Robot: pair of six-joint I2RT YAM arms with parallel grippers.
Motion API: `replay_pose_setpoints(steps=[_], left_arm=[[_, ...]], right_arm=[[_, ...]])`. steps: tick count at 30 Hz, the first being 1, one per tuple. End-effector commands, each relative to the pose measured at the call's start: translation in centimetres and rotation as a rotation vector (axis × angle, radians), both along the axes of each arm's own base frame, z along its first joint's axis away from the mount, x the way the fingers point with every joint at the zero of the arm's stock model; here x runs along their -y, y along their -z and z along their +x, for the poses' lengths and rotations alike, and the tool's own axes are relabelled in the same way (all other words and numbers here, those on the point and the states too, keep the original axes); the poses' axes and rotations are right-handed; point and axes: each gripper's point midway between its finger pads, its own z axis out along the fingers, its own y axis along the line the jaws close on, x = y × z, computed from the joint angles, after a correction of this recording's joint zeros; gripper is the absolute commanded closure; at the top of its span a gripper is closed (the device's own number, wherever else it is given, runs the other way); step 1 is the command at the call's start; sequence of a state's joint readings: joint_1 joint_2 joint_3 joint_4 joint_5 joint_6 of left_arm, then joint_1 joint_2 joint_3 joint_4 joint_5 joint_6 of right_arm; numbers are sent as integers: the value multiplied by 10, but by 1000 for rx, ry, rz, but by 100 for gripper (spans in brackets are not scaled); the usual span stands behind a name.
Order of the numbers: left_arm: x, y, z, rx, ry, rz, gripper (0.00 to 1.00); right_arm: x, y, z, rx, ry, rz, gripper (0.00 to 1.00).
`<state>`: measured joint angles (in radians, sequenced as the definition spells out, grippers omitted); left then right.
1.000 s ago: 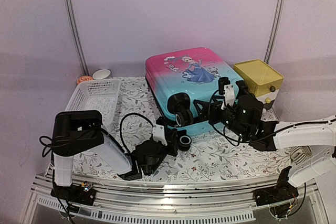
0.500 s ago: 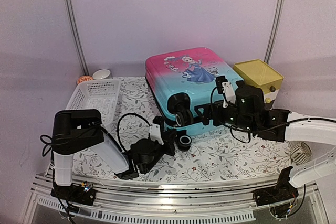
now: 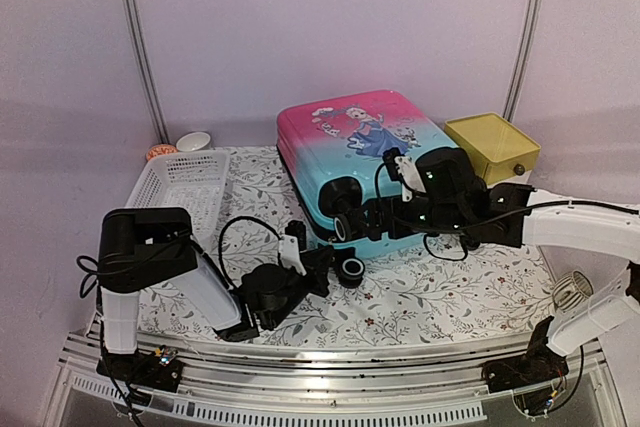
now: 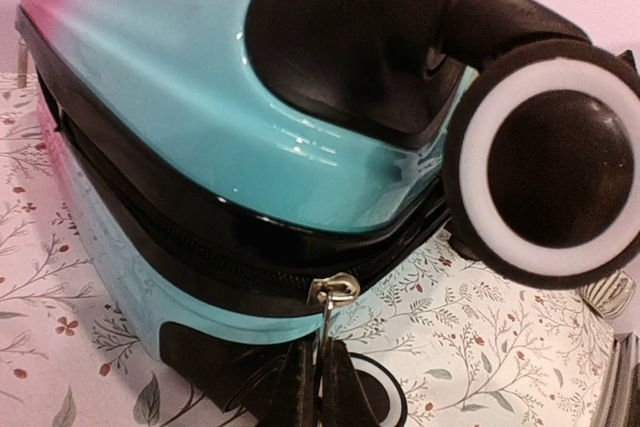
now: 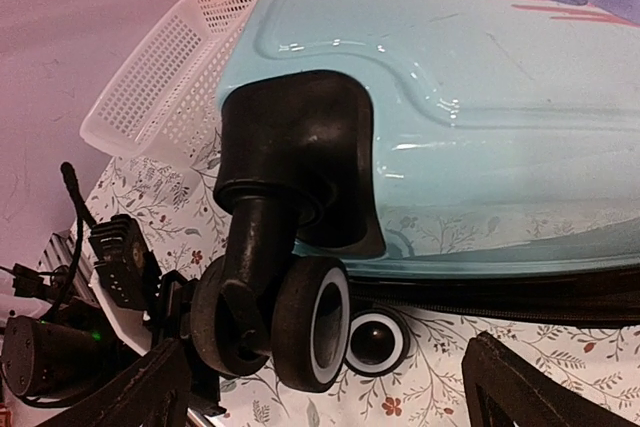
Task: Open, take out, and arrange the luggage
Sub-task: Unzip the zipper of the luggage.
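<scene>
Right arm, change: the right gripper (image 3: pixel 362 219) has swung left over the last second, from in front of the small yellow-topped box (image 3: pixel 490 145) to the near wheel corner of the pink-to-turquoise hard-shell suitcase with a cartoon princess print (image 3: pixel 360 142). The left gripper (image 3: pixel 320 257) has barely moved. The suitcase has stayed put.
Suitcase: lies print side up at the back middle of the table, wheels towards the arms. Its black zipper band (image 4: pixel 150 232) is closed along the stretch in view.
Zipper pull: a small metal tab (image 4: pixel 335 292) hangs from the band below the upper wheel.
Wheels: a black double caster with white rims (image 5: pixel 300 322) juts from the upper shell, and a second black wheel (image 5: pixel 378 342) sits on the cloth beneath.
Left gripper: jaws pinched tight on the zipper pull.
Right gripper: fingers (image 5: pixel 150 387) spread wide, flanking the upper caster and gripping nothing.
Cloth: a white floral-print table cover (image 3: pixel 430 297) lies under everything.
Basket: a white perforated plastic basket (image 3: pixel 180 187) is near the suitcase's left side.
Box: just beside the suitcase's right side.
</scene>
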<state>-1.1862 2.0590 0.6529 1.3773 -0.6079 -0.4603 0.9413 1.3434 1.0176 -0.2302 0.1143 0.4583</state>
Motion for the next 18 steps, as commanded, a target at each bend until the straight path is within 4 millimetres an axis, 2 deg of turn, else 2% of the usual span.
replay_pose_setpoints(steps=[1,5,8,9,13,15,18], left_arm=[[-13,-24,5,25,-34,-97,100],[-17,-23,7,23,-45,-92,100],[-19,-22,8,19,-52,-88,100],[-20,-22,8,18,-54,-87,100],[-22,-21,10,18,-65,-77,100],[-24,-21,10,19,-71,-72,100],[-29,-21,13,21,-89,-67,100]], right_arm=[[-13,-4,-7,-71,-44,36,4],[-26,-6,-4,-72,-57,16,4],[-32,4,-1,-78,-30,-59,4],[-35,-2,2,-66,-16,-70,4],[-38,14,7,-74,47,-173,6],[-38,19,9,-77,70,-206,9],[-42,19,8,-69,74,-215,29]])
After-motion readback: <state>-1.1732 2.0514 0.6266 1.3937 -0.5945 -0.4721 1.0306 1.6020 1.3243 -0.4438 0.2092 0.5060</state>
